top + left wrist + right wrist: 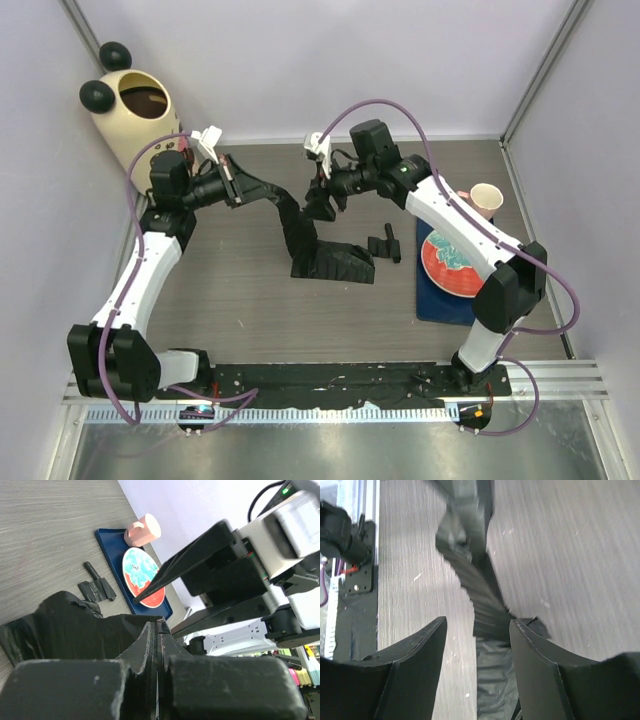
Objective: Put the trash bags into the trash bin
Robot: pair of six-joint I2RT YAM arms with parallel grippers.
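The cream trash bin (pixel 130 105) with black ball ears stands at the far left corner, its brown inside showing. A long black trash bag (pixel 300 240) stretches from my left gripper (pixel 243 190) down to a crumpled heap on the table. The left gripper (pixel 157 625) is shut on the bag's (pixel 75 625) upper edge. My right gripper (pixel 320 203) hovers over the bag's middle, open. In the right wrist view the bag (pixel 480 595) lies beyond the spread fingers (pixel 427 640), touching neither. A small folded trash bag (pixel 385 243) lies to the right of the heap.
A blue tray (pixel 440 300) at the right holds a red and teal plate (pixel 450 262), with a pink cup (pixel 485 198) behind it. Walls close in the left, back and right sides. The right arm (pixel 225 565) fills the space close beside the left gripper.
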